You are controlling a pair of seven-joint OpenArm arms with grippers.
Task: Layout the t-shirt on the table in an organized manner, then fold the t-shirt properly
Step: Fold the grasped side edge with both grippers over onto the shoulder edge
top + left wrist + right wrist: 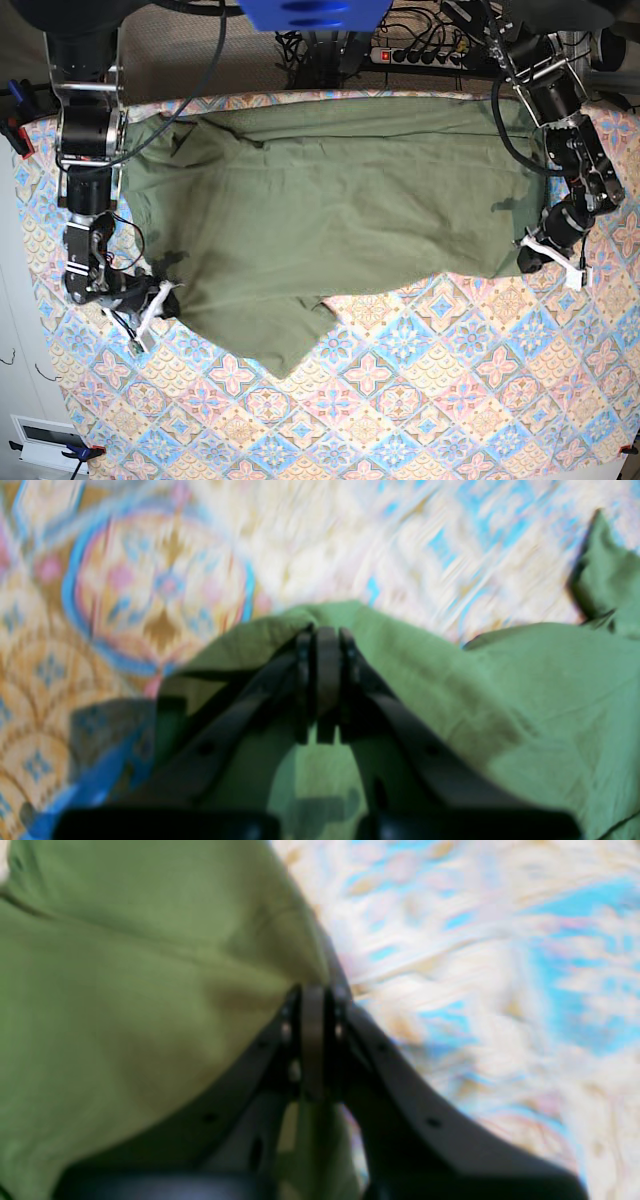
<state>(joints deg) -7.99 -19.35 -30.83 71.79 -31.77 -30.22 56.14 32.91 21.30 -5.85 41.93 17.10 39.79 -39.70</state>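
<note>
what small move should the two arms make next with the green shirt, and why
Probably draw both tools apart. The left tool and right tool are each shut on an edge of the olive-green cotton t-shirt, which lies wrinkled and uneven on the tile-patterned tabletop.

We are seeing our dark right gripper (314,992), its jaws drawn together, pinching the edge of the plain olive-green cotton t-shirt (125,990), which is filling the left of the view, while the blurred pink, blue and cream patterned table (500,965) is spreading to the right.
</note>
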